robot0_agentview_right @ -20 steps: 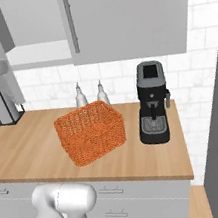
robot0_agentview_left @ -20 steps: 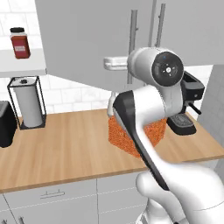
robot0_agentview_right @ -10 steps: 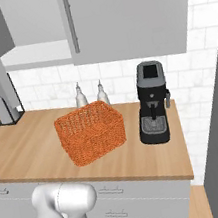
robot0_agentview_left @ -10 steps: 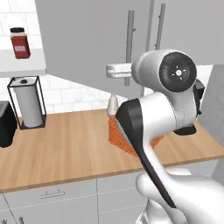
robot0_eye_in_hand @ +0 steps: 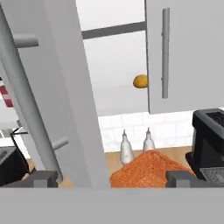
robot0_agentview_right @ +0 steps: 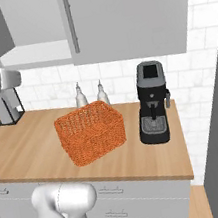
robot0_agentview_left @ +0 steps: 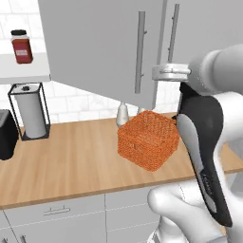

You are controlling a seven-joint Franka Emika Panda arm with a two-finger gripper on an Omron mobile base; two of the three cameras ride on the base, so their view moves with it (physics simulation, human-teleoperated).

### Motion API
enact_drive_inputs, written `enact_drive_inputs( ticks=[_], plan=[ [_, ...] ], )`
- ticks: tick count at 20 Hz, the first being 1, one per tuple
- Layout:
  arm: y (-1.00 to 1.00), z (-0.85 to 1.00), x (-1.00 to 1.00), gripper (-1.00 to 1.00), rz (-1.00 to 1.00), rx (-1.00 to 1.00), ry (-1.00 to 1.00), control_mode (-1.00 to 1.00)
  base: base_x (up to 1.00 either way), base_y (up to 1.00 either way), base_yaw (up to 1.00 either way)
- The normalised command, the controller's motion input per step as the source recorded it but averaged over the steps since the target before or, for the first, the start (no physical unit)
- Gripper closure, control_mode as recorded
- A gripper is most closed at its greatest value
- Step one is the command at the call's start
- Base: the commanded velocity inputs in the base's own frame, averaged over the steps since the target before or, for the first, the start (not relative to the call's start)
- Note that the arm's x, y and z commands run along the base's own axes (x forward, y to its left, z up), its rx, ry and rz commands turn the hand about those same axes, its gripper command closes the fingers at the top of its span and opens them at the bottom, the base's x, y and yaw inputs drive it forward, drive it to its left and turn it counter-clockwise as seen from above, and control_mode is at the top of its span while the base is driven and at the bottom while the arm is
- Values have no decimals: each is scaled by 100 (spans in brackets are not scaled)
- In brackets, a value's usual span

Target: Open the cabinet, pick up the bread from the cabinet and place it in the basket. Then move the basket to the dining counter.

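Note:
The cabinet's left door (robot0_eye_in_hand: 65, 87) stands swung open, its long bar handle (robot0_eye_in_hand: 26, 105) close to my left fingertip (robot0_eye_in_hand: 41, 178). My gripper (robot0_eye_in_hand: 111, 178) is open, its tips wide apart and holding nothing. On the pale inner shelf (robot0_eye_in_hand: 118, 98) lies the bread (robot0_eye_in_hand: 140, 81), a small golden bun partly hidden by the edge of the closed right door (robot0_eye_in_hand: 188, 57). The orange woven basket (robot0_agentview_left: 148, 140) (robot0_agentview_right: 91, 132) (robot0_eye_in_hand: 146, 171) sits on the wood worktop below the cabinet. The open door (robot0_agentview_left: 104, 47) hangs out over the worktop. The dining counter is out of view.
A black coffee machine (robot0_agentview_right: 152, 103) stands right of the basket, with two small bottles (robot0_agentview_right: 89, 94) behind it. At the left are a paper towel holder (robot0_agentview_left: 31, 114), a black appliance (robot0_agentview_left: 4, 135) and a red jar (robot0_agentview_left: 21, 46) on a shelf. Grey drawers (robot0_agentview_left: 57, 216) run below.
My gripper has gone from shut to open and let go of the door handle. The door has swung further open, and my arm has moved right in the left base view.

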Motion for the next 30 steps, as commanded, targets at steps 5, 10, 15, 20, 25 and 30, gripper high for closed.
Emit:
enact_drive_inputs(
  ticks=[5, 10, 15, 20, 25, 30],
  plan=[
    [-78, 0, 32, -100, 15, 33, 19, -100, 0, 0, 0],
    [-26, 0, 88, -100, 11, 21, 23, -100, 0, 0, 0],
    [30, -12, 100, -100, 0, 19, 15, -100, 0, 0, 0],
    [32, -10, 62, -100, -5, 31, 10, -100, 0, 0, 0],
    [4, -23, 47, -100, -11, 42, 7, -100, 0, 0, 0],
    [72, -14, 28, -100, -5, 22, 10, -100, 0, 0, 0]
  ],
)
